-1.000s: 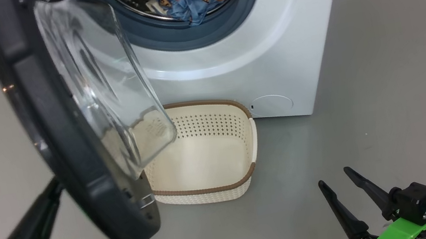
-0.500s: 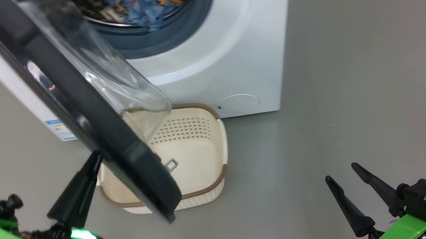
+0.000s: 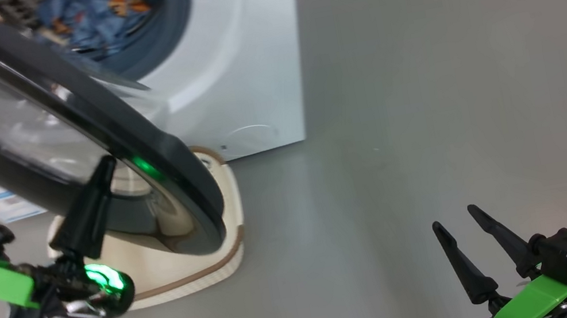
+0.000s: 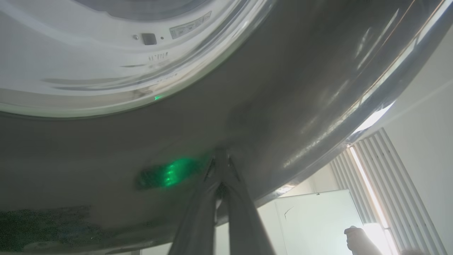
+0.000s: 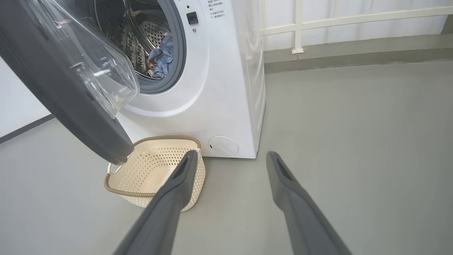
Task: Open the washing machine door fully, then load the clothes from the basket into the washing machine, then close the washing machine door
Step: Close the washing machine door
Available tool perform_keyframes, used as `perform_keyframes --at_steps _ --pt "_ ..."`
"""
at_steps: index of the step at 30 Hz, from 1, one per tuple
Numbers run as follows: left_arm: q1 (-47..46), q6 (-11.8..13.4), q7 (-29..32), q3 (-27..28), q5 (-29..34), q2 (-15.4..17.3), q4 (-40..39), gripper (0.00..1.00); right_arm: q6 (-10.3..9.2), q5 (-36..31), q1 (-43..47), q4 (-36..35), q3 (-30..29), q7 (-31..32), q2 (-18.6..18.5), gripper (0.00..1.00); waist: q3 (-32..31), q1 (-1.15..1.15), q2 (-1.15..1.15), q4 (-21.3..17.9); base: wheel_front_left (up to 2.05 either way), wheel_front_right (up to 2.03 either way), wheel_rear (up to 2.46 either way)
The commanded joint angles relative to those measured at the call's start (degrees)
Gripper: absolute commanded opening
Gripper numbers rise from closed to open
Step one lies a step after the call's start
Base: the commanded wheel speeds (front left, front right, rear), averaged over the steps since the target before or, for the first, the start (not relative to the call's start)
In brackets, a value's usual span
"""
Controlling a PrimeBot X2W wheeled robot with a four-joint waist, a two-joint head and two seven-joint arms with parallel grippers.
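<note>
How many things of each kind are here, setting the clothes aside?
Washing machine: 1
Laundry basket: 1
Grippers: 2, left gripper and right gripper
Total: 4

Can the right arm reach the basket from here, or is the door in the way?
Probably yes: open floor lies between the right tool and the basket; the door overhangs only its left side.

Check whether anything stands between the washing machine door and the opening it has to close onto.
Nothing visible does. The clothes lie inside the drum, and the basket sits on the floor beneath the lower edge of the washing machine door. The left end effector touches its outer face.
</note>
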Motion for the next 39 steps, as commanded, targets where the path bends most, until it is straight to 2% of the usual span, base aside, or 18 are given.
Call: perform_keyframes --at_steps 1,6,14,19,27,39 --pt "-3.07 -0.53 -0.88 2.01 0.73 0.75 -0.51 0.0 0.35 -0.02 -1.4 -1.41 1.18 -0.69 0.13 1.0 1.65 0.0 0.0 -3.82 0.0 0.0 0.0" --pt "-5.86 -0.56 -3.61 3.92 2.12 0.75 0.58 0.0 0.35 0.01 -1.86 -1.54 1.28 -0.69 0.42 1.0 2.72 0.0 0.0 -6.81 0.0 0.0 0.0" --pt "-9.94 -0.57 -6.85 6.78 4.79 0.79 2.16 0.0 0.35 0.04 -2.74 -1.63 1.87 -0.69 0.59 1.0 4.2 0.0 0.0 -9.47 0.0 0.0 0.0" --pt "-11.95 -0.57 -6.84 7.87 5.55 0.79 3.35 0.0 0.35 0.19 -3.58 -1.72 2.08 -0.69 0.88 1.0 4.92 0.0 0.0 -10.22 0.0 0.0 0.0" --pt "-11.96 -0.58 -7.08 8.83 6.5 0.77 4.1 0.0 0.35 0.04 -3.29 -1.59 1.22 -0.69 1.22 1.0 3.85 0.0 0.0 -8.9 0.0 0.0 0.0" --pt "-5.93 -0.58 -10.22 9.1 7.55 0.75 4.16 0.0 0.35 0.62 -2.31 -1.07 0.99 -0.69 1.68 1.0 -0.06 0.0 0.0 -5.22 0.0 0.0 0.0"
